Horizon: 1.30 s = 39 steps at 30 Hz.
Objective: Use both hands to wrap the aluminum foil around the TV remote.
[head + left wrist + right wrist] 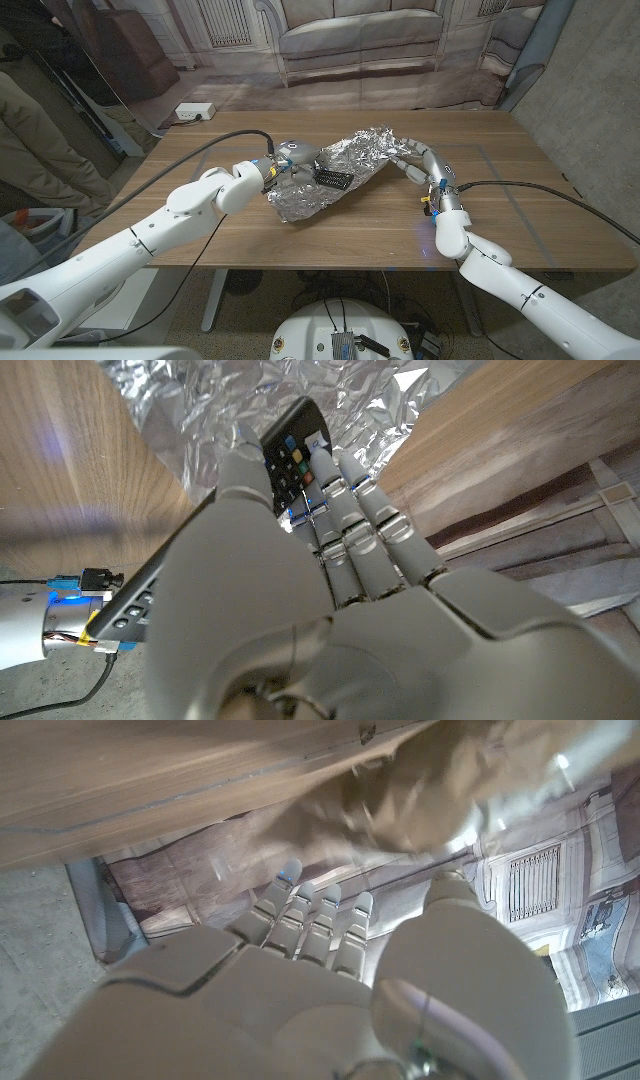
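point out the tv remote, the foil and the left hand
TV remote (pixel 332 180), head view, on its dark exposed button face.
Aluminum foil (pixel 372 148), head view, on the crumpled upper fold.
Left hand (pixel 300 550), left wrist view, on the back of the hand.

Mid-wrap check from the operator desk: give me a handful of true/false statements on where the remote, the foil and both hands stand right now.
1. The remote is fully covered by foil. False: its black button end is exposed.
2. The left hand is on the remote. True: in the left wrist view its fingers lie against the button face.
3. The right hand is at the foil's right end. True: it touches the raised foil there.
4. The foil lies flat and smooth. False: it is crumpled and folded up on the right.
5. A white power strip sits at the table's near edge. False: it lies beyond the far left corner.
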Available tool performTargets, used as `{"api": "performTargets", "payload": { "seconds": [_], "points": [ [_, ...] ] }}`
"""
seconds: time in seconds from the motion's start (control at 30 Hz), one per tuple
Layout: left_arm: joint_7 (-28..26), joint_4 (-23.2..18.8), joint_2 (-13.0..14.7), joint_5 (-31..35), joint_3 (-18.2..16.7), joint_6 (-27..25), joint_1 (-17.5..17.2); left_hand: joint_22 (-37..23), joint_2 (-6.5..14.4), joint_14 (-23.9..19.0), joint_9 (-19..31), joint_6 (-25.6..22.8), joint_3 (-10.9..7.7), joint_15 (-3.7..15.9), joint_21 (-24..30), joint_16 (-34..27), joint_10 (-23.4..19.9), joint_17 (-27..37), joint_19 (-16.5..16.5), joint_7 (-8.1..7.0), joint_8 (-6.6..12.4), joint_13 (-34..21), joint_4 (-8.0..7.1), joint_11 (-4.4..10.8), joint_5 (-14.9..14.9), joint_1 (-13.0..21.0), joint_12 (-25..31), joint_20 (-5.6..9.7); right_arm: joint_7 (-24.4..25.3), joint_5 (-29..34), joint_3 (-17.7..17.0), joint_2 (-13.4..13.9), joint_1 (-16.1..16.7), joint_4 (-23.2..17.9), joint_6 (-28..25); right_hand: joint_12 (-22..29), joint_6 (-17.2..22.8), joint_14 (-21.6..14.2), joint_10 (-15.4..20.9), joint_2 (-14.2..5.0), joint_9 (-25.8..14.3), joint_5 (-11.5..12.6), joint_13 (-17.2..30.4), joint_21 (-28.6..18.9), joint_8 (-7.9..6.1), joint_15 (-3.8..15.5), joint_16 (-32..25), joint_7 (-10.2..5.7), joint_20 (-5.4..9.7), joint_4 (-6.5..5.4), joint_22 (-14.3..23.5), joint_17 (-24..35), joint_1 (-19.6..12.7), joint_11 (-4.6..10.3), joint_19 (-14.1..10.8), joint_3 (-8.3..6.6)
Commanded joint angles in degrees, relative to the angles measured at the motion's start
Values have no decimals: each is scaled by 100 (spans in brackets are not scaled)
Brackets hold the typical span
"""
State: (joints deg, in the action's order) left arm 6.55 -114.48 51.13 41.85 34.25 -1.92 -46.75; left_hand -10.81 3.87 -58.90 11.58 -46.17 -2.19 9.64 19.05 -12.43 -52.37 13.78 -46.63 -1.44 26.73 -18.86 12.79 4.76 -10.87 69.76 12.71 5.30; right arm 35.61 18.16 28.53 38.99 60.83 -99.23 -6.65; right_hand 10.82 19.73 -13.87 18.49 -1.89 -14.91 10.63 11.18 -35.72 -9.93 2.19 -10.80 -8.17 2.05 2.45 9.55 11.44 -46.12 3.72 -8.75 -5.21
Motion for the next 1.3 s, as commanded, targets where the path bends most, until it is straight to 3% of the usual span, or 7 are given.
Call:
{"api": "performTargets", "payload": {
  "seconds": [0.03,0.13,0.23,0.37,0.8,1.1,1.3],
  "points": [
    [41,38,-105,-91,46,35,50,-8,420,27,48,-652,-871,284,-8,19,-699,4,38,-213,461,-1236,-829,710,-21,371,-3,98,-782,-202,16,440,-177,-245,-135,45,-300,-40,-63,-33,41,38,-4,41,27,130,-47,22,119,23,24,-9,56,57,-156,12],
    [61,30,-104,-69,61,51,80,-8,417,31,48,-651,-873,281,-7,20,-704,4,37,-226,462,-1238,-829,713,-20,369,-4,99,-946,-180,63,479,-265,-298,-232,28,-496,-101,-171,-62,88,41,-17,42,19,151,-79,-29,-12,29,29,-16,81,62,-309,18],
    [73,-13,-61,11,44,56,120,-8,415,33,47,-657,-875,279,-7,19,-701,4,40,-210,466,-1243,-829,713,-20,367,-7,95,-942,-241,38,443,-251,-354,-300,10,-654,-80,-333,-61,145,35,-28,114,-11,-20,-72,-69,-202,17,36,-23,162,-57,-311,53],
    [-30,65,30,150,-9,151,209,-8,415,38,46,-657,-879,282,-7,20,-697,4,44,-210,468,-1249,-828,709,-21,367,-10,98,-843,-321,-12,402,-161,-402,-334,22,-741,-45,-359,-63,170,33,-30,158,-11,-67,-61,-43,-296,-2,39,-23,222,-87,-280,74],
    [-1294,1272,-68,898,269,1202,860,-10,411,25,41,-688,-890,289,-8,9,-704,8,57,-229,485,-1267,-825,710,-23,365,-15,110,-667,-570,-113,308,163,-697,-698,2,-800,19,-532,-155,212,26,-30,232,-57,-50,-55,44,-346,-53,49,-9,325,-150,-258,78],
    [-1076,1828,-47,927,564,1969,1312,-9,404,78,35,-684,-897,294,-52,28,-674,5,175,-258,489,-1278,-827,708,-26,355,-38,142,-605,-482,-76,318,274,-1054,-1120,10,-795,63,-565,-178,226,23,-28,264,-74,-55,-45,66,-360,-53,52,-10,340,-202,-240,76],
    [-959,1981,44,1282,703,2182,1496,-8,405,96,32,-687,-904,300,-53,33,-659,5,177,-260,492,-1275,-824,706,-28,359,-52,150,-663,-478,-10,304,262,-1176,-1362,12,-806,80,-600,-193,236,20,-27,293,-79,-66,-44,75,-377,-54,53,-10,352,-232,-212,76]
  ]
}}
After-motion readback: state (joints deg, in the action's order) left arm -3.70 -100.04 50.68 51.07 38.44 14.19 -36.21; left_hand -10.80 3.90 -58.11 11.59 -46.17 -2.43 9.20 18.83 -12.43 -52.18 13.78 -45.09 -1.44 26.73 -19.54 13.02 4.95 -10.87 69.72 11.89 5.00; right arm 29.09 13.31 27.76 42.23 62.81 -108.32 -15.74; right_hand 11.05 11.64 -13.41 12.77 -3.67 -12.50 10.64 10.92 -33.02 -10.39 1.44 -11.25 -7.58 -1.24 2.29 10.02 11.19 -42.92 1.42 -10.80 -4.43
